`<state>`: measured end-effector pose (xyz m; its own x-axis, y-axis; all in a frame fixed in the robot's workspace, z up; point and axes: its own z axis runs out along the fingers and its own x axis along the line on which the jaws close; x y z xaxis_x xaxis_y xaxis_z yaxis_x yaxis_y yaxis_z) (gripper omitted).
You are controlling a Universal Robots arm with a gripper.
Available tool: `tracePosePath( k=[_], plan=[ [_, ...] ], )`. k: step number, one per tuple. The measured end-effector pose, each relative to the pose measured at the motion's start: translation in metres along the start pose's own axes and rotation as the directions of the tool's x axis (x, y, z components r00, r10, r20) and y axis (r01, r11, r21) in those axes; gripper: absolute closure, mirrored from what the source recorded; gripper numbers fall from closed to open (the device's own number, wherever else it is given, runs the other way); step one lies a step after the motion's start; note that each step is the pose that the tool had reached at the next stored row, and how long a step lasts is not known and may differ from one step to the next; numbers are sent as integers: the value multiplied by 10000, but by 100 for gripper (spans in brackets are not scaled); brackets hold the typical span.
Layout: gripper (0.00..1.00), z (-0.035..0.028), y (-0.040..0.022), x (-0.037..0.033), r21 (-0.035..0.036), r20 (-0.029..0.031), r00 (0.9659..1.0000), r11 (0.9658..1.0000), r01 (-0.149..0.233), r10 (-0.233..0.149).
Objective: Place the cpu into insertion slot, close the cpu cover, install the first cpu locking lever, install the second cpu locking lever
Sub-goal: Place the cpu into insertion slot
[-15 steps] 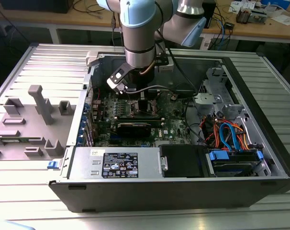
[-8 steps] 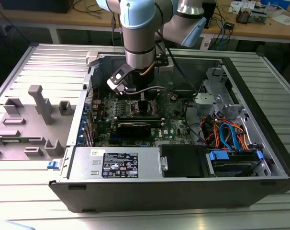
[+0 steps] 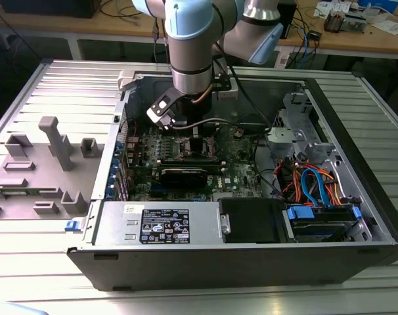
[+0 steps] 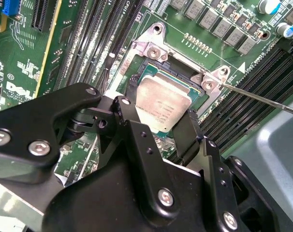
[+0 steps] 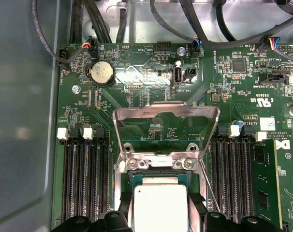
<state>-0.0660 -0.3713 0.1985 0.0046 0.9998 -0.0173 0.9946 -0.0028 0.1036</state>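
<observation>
A pale blue and grey robot arm [image 3: 191, 39] reaches down into an open black tower computer case [image 3: 251, 262] that lies on its side on a ribbed grey metal desk [image 3: 383, 131]. Its black jaws hang over the insertion slot [image 3: 198, 147], the small square socket with a silvery metal rim on the green circuit board [image 3: 242, 172].

In both wrist views the jaws are part open around the cpu [image 4: 163, 108] [image 5: 160, 205], a small flat square chip with a silvery-grey metal top. One black finger [image 4: 129, 104] [image 5: 124, 212] is at each of two opposite edges. The chip lies level within the rim of the insertion slot [image 4: 153, 48] [image 5: 158, 163]. Whether it is fully seated cannot be told.

The cpu cover [image 5: 166, 113], a thin silvery square metal frame plate with a large window, stands tipped up and open from one edge of the slot. Green board shows through its window. A thin silvery wire lever [image 4: 262, 99] runs out from a corner of the slot, over the long black memory slots [image 4: 243, 104] beside it. A round silver coin battery [image 5: 101, 72] sits on the board beyond the raised cover.
</observation>
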Motion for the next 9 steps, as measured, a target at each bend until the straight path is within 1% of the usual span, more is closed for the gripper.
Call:
tracePosePath(
  k=[9],
  plan=[
    [46, 11, -1, 0, 0, 0, 10000, 10000, 0, 0]
  ],
)
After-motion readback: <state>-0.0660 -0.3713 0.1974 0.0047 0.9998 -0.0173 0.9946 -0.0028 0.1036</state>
